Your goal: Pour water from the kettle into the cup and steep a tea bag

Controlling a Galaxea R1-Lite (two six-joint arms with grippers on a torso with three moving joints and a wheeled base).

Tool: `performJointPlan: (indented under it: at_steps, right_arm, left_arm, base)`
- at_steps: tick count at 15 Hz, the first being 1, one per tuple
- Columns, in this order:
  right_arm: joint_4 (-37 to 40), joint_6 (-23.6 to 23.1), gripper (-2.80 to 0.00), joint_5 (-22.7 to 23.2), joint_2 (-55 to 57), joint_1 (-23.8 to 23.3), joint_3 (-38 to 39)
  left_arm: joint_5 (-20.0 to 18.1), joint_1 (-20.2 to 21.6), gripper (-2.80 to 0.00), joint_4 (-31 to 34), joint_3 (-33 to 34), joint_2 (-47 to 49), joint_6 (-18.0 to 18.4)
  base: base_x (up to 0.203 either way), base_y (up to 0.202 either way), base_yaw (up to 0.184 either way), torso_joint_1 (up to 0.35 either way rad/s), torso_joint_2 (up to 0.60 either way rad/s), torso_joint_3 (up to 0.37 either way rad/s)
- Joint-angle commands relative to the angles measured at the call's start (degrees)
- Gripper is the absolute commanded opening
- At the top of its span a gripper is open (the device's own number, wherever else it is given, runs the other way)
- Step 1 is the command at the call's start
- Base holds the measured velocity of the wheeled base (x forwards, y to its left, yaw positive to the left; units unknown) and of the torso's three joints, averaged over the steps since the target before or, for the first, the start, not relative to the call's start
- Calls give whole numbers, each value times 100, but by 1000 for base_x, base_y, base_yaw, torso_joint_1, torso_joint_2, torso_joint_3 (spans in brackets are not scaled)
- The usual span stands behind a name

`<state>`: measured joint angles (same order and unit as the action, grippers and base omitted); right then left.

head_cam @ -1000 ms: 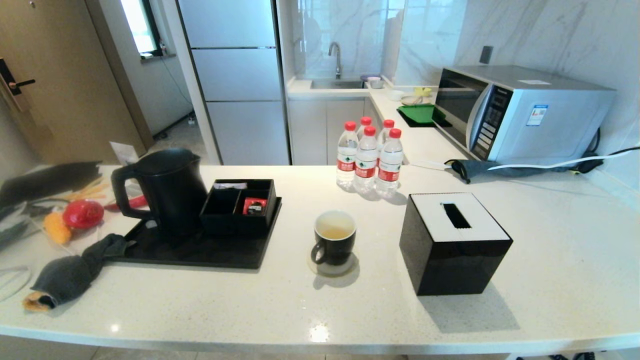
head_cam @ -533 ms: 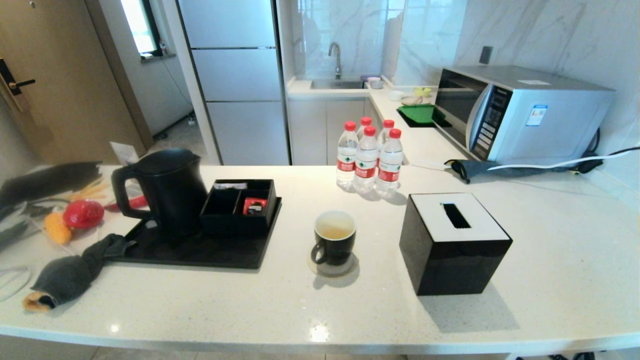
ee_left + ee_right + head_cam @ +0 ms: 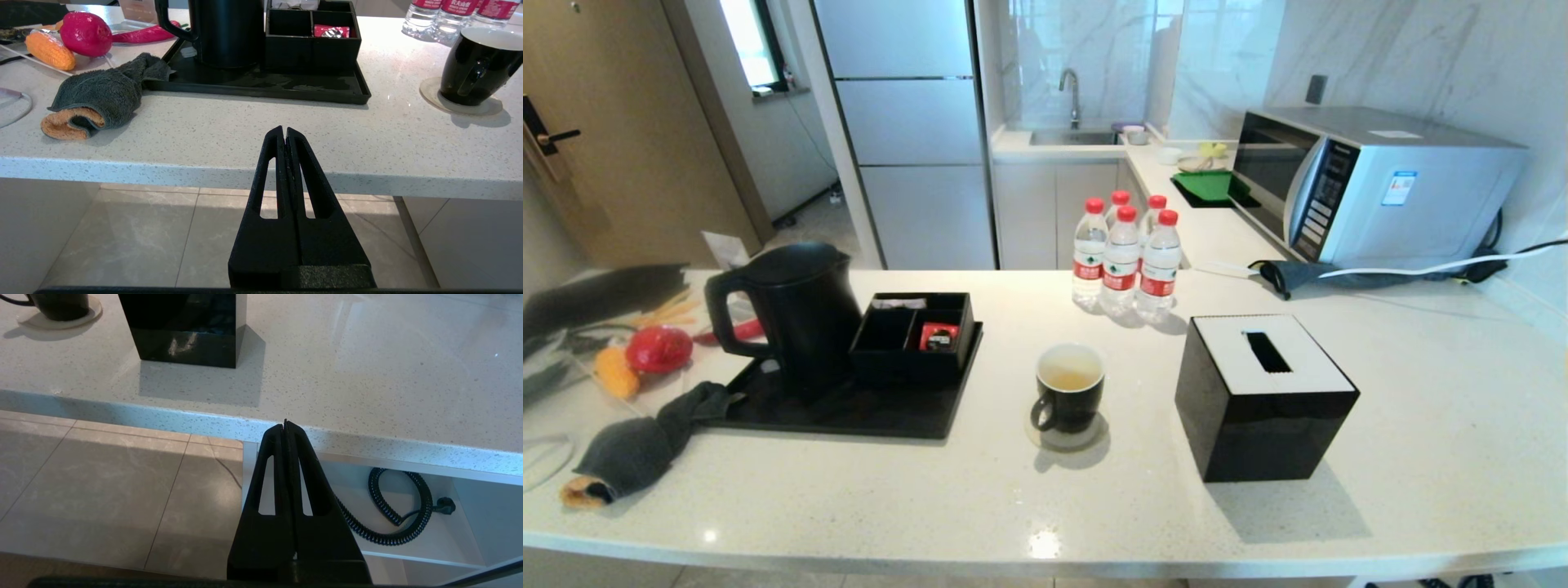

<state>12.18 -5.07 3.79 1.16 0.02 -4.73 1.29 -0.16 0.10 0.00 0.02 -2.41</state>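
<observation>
Before me, a black tray (image 3: 792,418) carries a black compartment box (image 3: 913,337) with a red packet (image 3: 938,336) in one cell. A grey towel (image 3: 637,445) lies rolled at the tray's left corner, near a red fruit (image 3: 658,349) and an orange corn cob (image 3: 614,372). Five red-capped water bottles (image 3: 1125,260) cluster behind a black tissue box (image 3: 1262,396). A silver microwave (image 3: 1372,184) stands far right.

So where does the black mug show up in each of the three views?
Head view: the mug stands on a coaster at the counter's middle, between tray and tissue box.
Left wrist view: mug at the right edge, on its coaster.
Right wrist view: only its base, top left corner.
Shared landmark: the round coaster beneath it.
</observation>
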Motion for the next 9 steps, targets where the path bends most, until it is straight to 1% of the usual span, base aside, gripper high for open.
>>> performJointPlan:
  at_steps: [1,9]
  right_arm:
    - [39,6,-280,8,-116,6,-2]
    - [4,6,-280,8,-116,6,7]
  left_arm:
    - [3,-2,-280,7,0,-2,-5]
    - [3,-2,-280,5,0,-2,-5]
  base:
    - [0,0,0,0,0,0]
    - [0,0,0,0,0,0]
